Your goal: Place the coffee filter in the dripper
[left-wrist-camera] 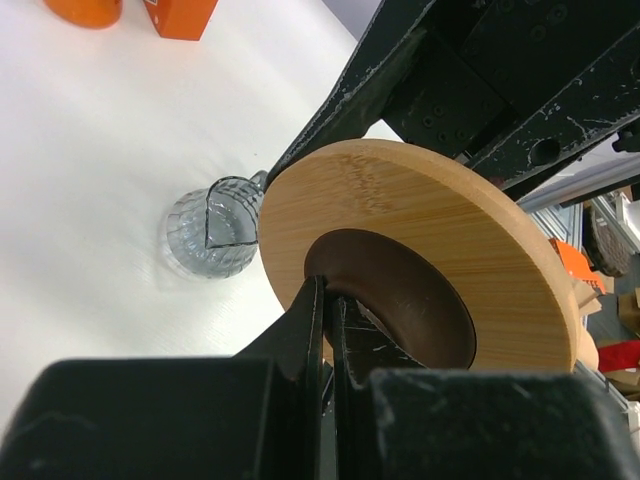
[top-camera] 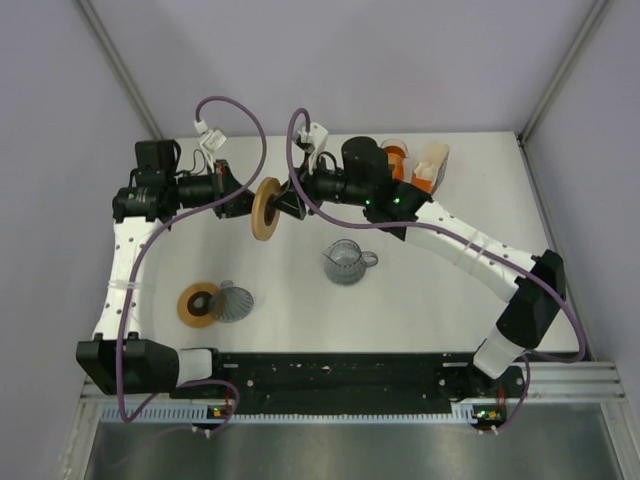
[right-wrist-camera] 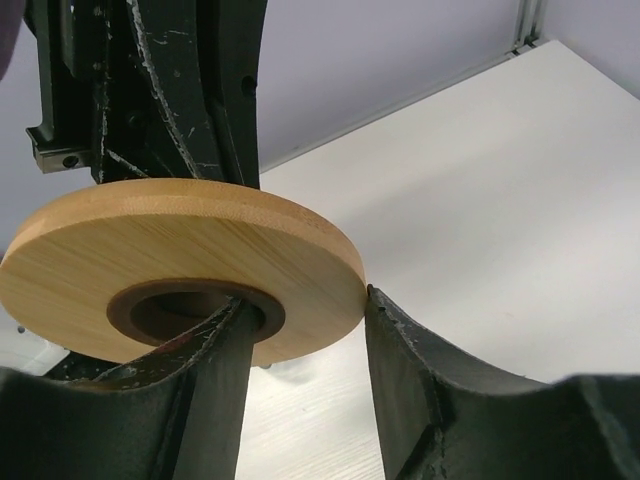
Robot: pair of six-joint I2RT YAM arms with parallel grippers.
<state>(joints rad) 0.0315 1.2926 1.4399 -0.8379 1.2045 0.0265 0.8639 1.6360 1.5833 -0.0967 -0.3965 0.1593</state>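
- The dripper (top-camera: 198, 304), which I take to be the orange-tan ring with a dark centre, lies flat on the table (top-camera: 400, 300); it is well below my left gripper (left-wrist-camera: 325, 300), back toward my left base; a ribbed glass cone (top-camera: 236, 302) sits against its side nearer my right arm; bare tabletop lies open around the pair.
- I cannot pick out the coffee filter in any view.
- My two grippers meet tip to tip in the air over the middle of the table; open tabletop lies beneath them, and the table's far edge is near behind them.
- My left gripper is narrow, its fingers almost together, nipping the inner edge of a wooden ring (top-camera: 267, 208); one finger lies over the ring's face, the other in its hole.
- My right gripper (right-wrist-camera: 300, 305) is wider; one finger passes through the hole and the other presses the outer rim, with the ring's band clamped between them.
- The ring stands on edge between both grippers, clear of the table.
- A glass pitcher (top-camera: 345, 262) stands upright below my right gripper, toward my bases, apart from everything else.
- An orange cup (top-camera: 398, 158) and an orange carton (top-camera: 432, 168) stand side by side behind my right wrist, at the far edge; my arm partly hides them.
- Count: two tan rings; one cone; one pitcher; one cup; one carton.
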